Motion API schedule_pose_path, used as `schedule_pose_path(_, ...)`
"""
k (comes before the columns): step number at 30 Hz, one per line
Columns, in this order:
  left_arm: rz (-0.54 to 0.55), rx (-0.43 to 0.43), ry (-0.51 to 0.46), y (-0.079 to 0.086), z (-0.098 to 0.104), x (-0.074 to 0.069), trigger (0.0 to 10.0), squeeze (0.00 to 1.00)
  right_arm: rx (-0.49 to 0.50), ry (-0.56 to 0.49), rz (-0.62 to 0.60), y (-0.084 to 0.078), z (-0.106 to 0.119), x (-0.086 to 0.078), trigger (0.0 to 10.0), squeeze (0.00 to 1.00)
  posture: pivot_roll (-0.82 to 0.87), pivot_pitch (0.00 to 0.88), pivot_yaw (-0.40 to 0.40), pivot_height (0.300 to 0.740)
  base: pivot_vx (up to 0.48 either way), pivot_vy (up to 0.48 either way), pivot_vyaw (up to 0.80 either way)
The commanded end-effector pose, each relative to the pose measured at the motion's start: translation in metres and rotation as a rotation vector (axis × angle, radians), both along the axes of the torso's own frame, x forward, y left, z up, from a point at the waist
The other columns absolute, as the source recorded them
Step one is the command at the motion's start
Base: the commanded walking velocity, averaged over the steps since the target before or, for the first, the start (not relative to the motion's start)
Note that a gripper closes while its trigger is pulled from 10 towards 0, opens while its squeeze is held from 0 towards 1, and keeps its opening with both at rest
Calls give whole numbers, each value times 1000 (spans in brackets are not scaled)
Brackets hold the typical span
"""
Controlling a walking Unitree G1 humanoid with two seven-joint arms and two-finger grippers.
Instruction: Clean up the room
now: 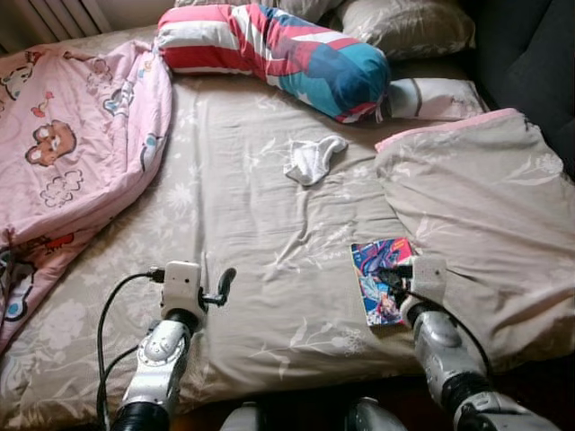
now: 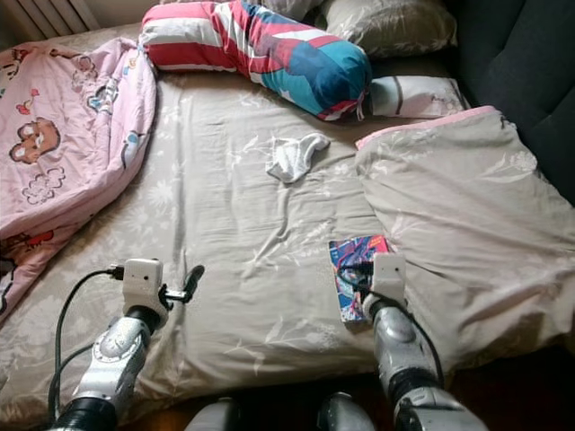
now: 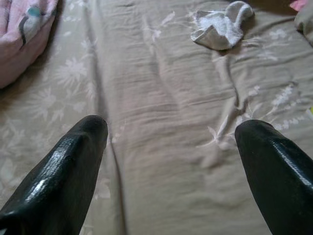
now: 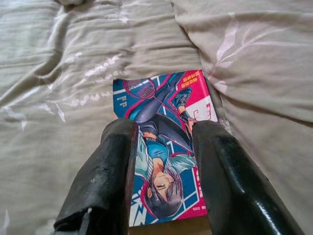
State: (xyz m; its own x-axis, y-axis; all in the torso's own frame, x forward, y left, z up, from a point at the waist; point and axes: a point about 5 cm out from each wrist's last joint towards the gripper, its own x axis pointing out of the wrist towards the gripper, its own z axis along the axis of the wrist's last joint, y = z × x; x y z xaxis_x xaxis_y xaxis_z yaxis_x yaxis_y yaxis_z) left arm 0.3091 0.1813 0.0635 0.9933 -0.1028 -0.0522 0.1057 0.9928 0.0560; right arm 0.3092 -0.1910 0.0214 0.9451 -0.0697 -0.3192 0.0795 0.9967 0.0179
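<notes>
From the head camera little looks tidied: a white sock lies loose at 12 o'clock on the bed, the comic book at 4 o'clock beside the folded duvet; the left wrist view has the left claw spread wide over bare sheet; the right wrist view has the right claw part-open over the book, not yet pinching it

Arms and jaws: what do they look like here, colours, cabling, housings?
Both arms are silver metal with black joint rings. Each wrist carries a white boxy housing. The left gripper and right gripper have long, glossy black fingers with rounded tips. Black cables loop from the left wrist housing and run along the right forearm.
</notes>
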Motion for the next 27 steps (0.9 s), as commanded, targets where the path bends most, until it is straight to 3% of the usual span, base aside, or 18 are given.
schedule_pose_path(1,17,2,58,4,-15,-9,10000,0,28,4,-9,3,-7,-7,10000,0,135,227,24,740,0,0,800)
schedule_pose_path(10,55,-18,116,7,-30,-14,10000,0,98,51,-68,-3,-23,-24,10000,0,121,190,2,740,0,0,138)
schedule_pose_path(12,112,-39,166,13,-40,-18,10000,0,113,61,-61,-1,-27,-27,10000,0,111,131,-22,740,0,0,0)
schedule_pose_path(17,171,-75,204,19,-47,-20,10000,0,85,46,6,3,-23,-23,10000,0,112,61,-38,740,0,0,0)
schedule_pose_path(22,188,-72,224,21,-47,-15,10000,0,78,78,-5,-2,-22,-19,10000,0,116,0,-45,740,0,0,0)
schedule_pose_path(26,213,-60,290,27,-57,-22,10000,0,63,178,-28,-5,-37,-33,10000,0,114,0,-41,740,0,0,0)
schedule_pose_path(27,220,-50,333,29,-65,-28,10000,0,62,234,-33,-5,-47,-43,10000,0,117,0,-34,740,0,0,0)
